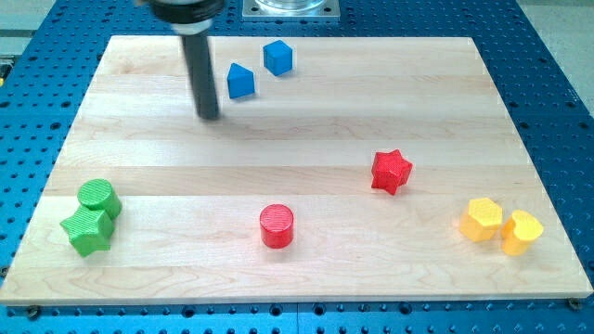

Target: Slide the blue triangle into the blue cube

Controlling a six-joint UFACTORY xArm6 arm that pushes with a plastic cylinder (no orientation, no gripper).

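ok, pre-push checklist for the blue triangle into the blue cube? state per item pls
1. Small blue triangle block visible on the wooden board: ok.
2. Small blue cube block visible, up and to the view's right of the triangle: ok.
3. The two already touching: not ok, a small gap shows.
4. My tip on the side away from the cube: ok, at the triangle's lower left.
5. My tip touching the triangle: not ok, apart.
6. Push lane free of other blocks: ok.

My tip (210,116) low, rod upright at the view's upper left
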